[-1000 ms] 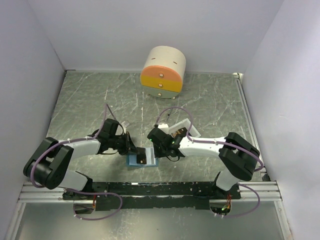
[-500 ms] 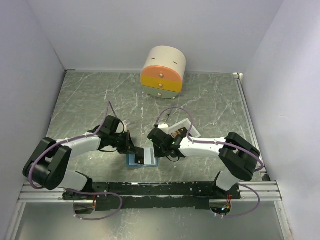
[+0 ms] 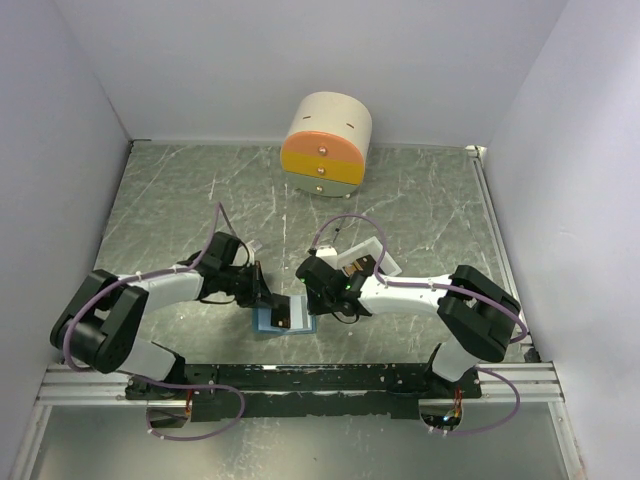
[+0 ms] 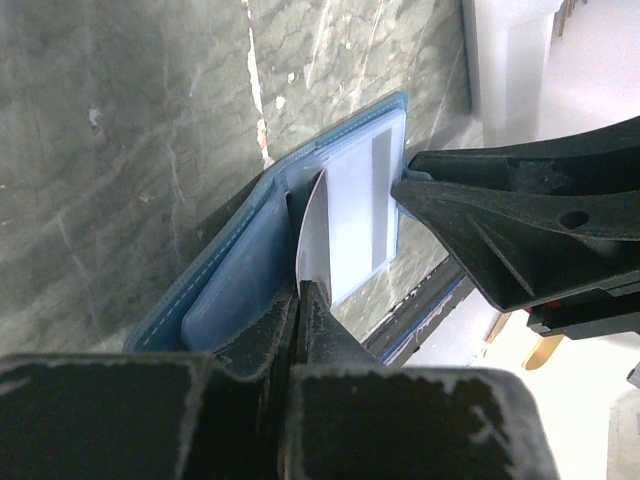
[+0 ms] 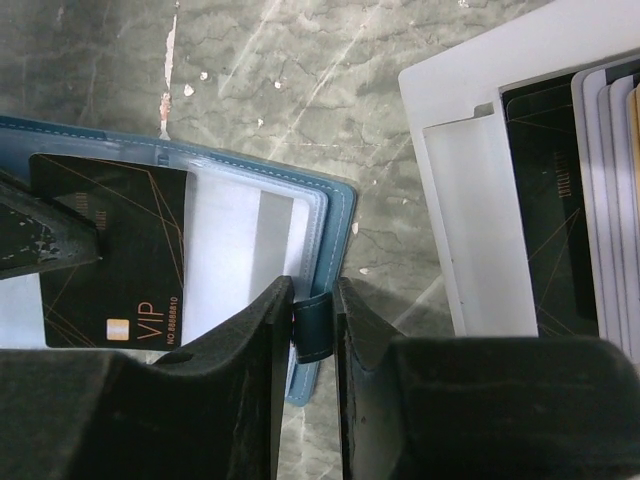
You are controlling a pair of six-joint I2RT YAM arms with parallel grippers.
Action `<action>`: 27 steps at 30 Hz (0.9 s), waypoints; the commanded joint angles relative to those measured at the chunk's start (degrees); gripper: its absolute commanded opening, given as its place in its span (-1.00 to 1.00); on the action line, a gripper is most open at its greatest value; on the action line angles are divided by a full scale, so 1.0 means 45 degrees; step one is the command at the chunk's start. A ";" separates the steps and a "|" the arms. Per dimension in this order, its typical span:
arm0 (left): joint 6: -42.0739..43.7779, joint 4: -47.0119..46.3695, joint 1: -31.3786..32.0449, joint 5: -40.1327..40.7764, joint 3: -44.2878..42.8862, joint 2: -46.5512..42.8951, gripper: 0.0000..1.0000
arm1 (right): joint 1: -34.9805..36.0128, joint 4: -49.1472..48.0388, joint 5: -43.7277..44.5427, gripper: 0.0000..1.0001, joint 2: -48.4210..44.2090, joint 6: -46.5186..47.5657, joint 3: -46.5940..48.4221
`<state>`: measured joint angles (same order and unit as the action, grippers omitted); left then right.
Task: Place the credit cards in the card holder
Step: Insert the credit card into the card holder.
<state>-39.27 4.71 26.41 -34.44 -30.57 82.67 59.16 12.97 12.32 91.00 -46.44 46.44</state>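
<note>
Pinching the thin black VIP credit card (image 5: pixel 110 250) by one edge, the closed left tool (image 4: pixel 298 290) holds it over the open light-blue folding card holder (image 4: pixel 235 270) by the near edge of the bench (image 3: pixel 420 200), whose darker blue tab (image 5: pixel 313 335) the right tool (image 5: pixel 312 300) clamps.

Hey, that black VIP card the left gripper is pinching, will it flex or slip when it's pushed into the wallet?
Probably springy: the black VIP card looks thin and slightly bowed in the left gripper. Its smooth face may slip, pinched at one edge.
</note>
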 commanded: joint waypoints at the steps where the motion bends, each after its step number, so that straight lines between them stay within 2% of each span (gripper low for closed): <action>1: 0.0156 -0.0529 -0.0010 0.0388 0.0448 0.0551 -0.86 | 0.0064 -0.0343 -0.0236 -0.56 0.0322 -0.0111 -0.0424; 7: -0.0173 -0.1365 -0.0010 0.0346 0.0911 0.0626 -0.86 | 0.0058 -0.0460 -0.0265 -0.56 0.0220 -0.0182 -0.0597; 12: -0.0921 -0.3046 0.0035 -0.0360 0.1624 0.0605 -0.86 | 0.0076 -0.0540 -0.0255 -0.56 0.0204 -0.0313 -0.0671; 19: -0.2099 -0.4768 0.0434 -0.0093 0.2221 0.0407 -0.86 | 0.0076 -0.0980 -0.0334 -0.56 -0.0102 -0.0724 -0.0965; 24: -0.2230 -0.4835 0.0721 0.0146 0.1930 0.0820 -0.86 | 0.0063 -0.1259 -0.0465 -0.55 -0.0221 -0.0946 -0.1179; 27: -0.2236 -0.4383 0.0843 0.0437 0.1728 0.0772 -0.72 | 0.0071 -0.1322 -0.0479 -0.55 -0.0292 -0.1026 -0.1299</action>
<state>-49.45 -16.58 28.75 -36.12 -21.98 85.19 59.05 7.68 12.16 89.25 -49.12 42.63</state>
